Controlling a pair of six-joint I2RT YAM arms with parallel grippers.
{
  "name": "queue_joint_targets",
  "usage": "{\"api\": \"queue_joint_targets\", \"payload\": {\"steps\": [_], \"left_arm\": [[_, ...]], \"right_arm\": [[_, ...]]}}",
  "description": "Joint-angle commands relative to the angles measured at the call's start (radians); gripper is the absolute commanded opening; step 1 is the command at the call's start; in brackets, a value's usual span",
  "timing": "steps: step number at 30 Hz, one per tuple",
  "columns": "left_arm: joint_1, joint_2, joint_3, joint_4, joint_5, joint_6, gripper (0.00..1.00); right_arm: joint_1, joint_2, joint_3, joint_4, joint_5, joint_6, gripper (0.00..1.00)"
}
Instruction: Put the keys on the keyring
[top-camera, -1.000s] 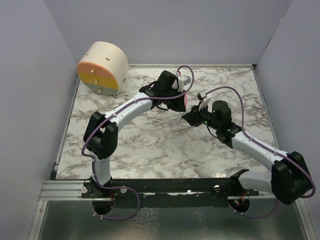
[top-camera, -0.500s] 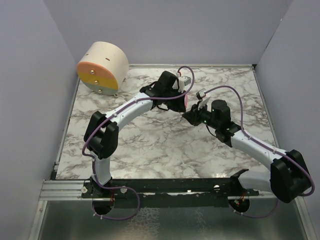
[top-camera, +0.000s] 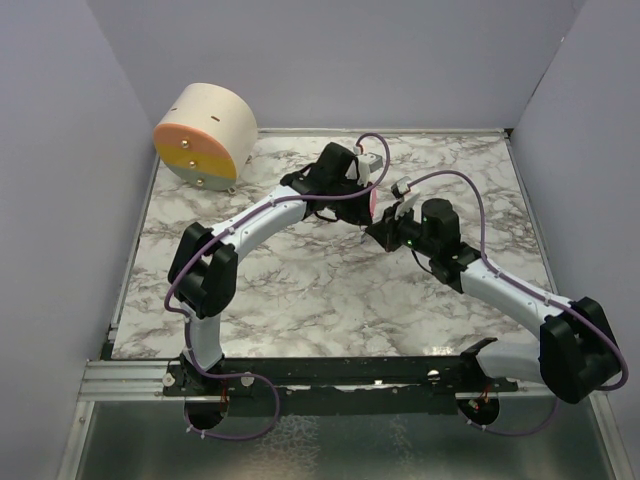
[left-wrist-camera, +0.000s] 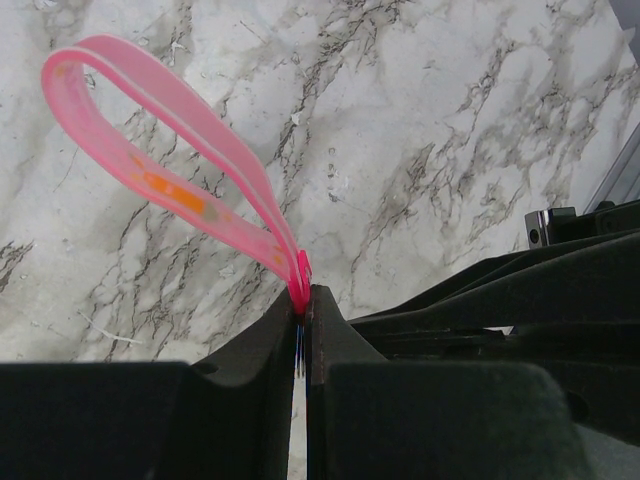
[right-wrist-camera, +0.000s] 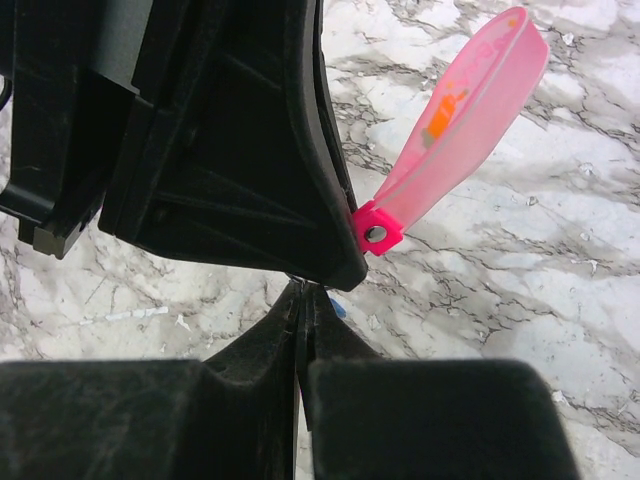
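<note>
Progress looks midway: my left gripper (left-wrist-camera: 303, 302) clenches the pink key strap (left-wrist-camera: 170, 190), loop pointing ten o'clock, while my right gripper (right-wrist-camera: 303, 293) is pinched tight beside a blue sliver of keyring (right-wrist-camera: 337, 307); threading unconfirmed.

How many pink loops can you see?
1. The pink loop is pinched in the left gripper, above the marble table. Others may be hidden from view.

Keyring (right-wrist-camera: 338, 307) mostly hidden behind right claw (right-wrist-camera: 303, 292) tips.
</note>
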Motion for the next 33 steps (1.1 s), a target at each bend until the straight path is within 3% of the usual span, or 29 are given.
{"api": "queue_joint_targets", "payload": {"steps": [1, 14, 33], "left_arm": [[-0.007, 0.005, 0.038, -0.024, 0.018, -0.004, 0.0], [-0.007, 0.037, 0.09, -0.09, 0.04, -0.019, 0.0], [-0.007, 0.048, 0.077, -0.093, 0.115, -0.052, 0.0]], "right_arm": [[0.008, 0.008, 0.038, 0.003, 0.041, -0.01, 0.01], [0.007, -0.012, 0.027, -0.022, 0.167, -0.046, 0.01], [0.011, -0.108, -0.075, 0.115, 0.245, -0.079, 0.01]]}}
